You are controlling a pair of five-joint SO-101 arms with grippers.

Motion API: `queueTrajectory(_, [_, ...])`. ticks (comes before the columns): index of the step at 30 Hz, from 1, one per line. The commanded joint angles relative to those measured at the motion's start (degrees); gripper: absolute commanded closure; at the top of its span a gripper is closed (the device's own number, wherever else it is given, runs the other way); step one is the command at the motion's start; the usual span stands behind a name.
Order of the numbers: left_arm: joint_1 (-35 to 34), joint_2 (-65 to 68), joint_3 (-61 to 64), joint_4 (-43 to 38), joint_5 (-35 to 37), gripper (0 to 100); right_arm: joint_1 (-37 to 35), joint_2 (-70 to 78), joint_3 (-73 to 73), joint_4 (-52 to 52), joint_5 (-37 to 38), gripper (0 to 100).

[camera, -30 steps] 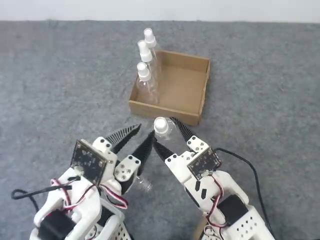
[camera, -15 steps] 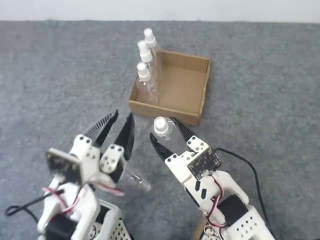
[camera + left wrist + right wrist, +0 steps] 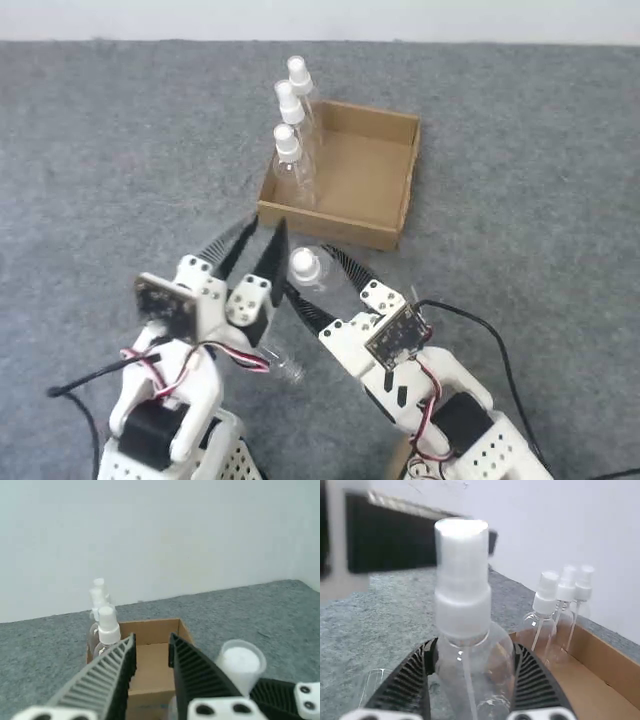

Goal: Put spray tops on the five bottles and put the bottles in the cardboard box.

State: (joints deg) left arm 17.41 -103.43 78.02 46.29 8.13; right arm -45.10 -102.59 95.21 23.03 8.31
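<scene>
as it stands, box (image 3: 331,228) holds three bottles (image 3: 290,165)

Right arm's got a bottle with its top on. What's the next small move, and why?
Probably bring the left gripper in to the bottle and keep the right gripper about where it is. It is shut on a bottle whose spray top looks seated, the left gripper is open beside it, and the box has free floor next to three standing bottles.
</scene>
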Motion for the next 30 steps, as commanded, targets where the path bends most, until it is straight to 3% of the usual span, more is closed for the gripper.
queueTrajectory(1, [5.27,0.00,1.10,-1.49,-2.73,90,-0.48,-0.40,1.23,-0.48,0.70,99.2])
queueTrajectory(11, [10.37,-0.09,1.45,0.88,-3.43,91,-0.40,-0.40,1.23,1.71,0.70,99.2])
queueTrajectory(30, [9.67,-0.09,1.36,1.58,-4.40,90,3.30,-0.22,1.23,2.59,0.35,99.2])
